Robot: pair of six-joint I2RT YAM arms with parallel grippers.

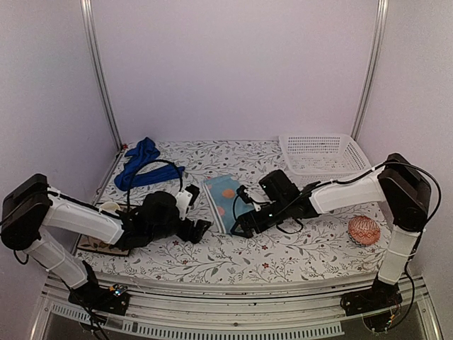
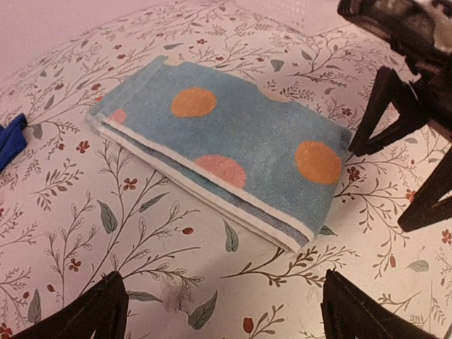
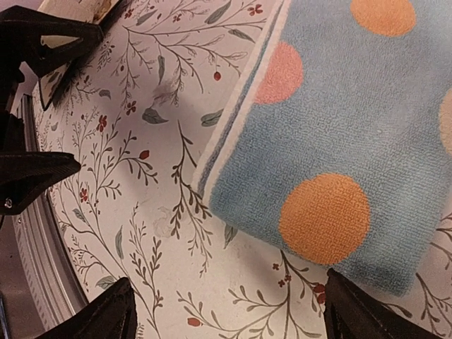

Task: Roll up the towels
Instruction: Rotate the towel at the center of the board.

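I am looking at the light-blue towel [image 1: 223, 193] first: it is lying flat on the desk [image 1: 283, 258], folded into a long rectangle and not rolled. From the left wrist the light-blue towel [image 2: 233, 145] is showing orange and pink dots, with a white band and stacked layers running along its long near-side edge. From the right wrist the same towel [image 3: 353, 127] is filling the upper right, its near corner pointing down between my fingers.

The royal-blue towel [image 1: 141, 161] is sitting bunched in a loose heap at the far left corner, close to the left rail and well apart from the other.

The left gripper [image 1: 202, 228] is hanging low just to the near left of the folded towel, jaws spread wide and holding nothing. The right gripper [image 1: 241, 224] is doing the same just beside the towel's near right corner, wide and holding nothing. On the wrist views the left gripper [image 2: 222, 279] and right gripper [image 3: 227, 282] are both framing bare desk. I am also catching the right one's fingers [image 2: 376, 106] from the left wrist.

Bare floral desk is running from the towel's near end to the front edge. The basket [image 1: 322, 152] is sitting at the far right and the ball [image 1: 364, 230] near the right edge, both apart from the towel.

I am counting two towels, one basket, one ball, two grippers.
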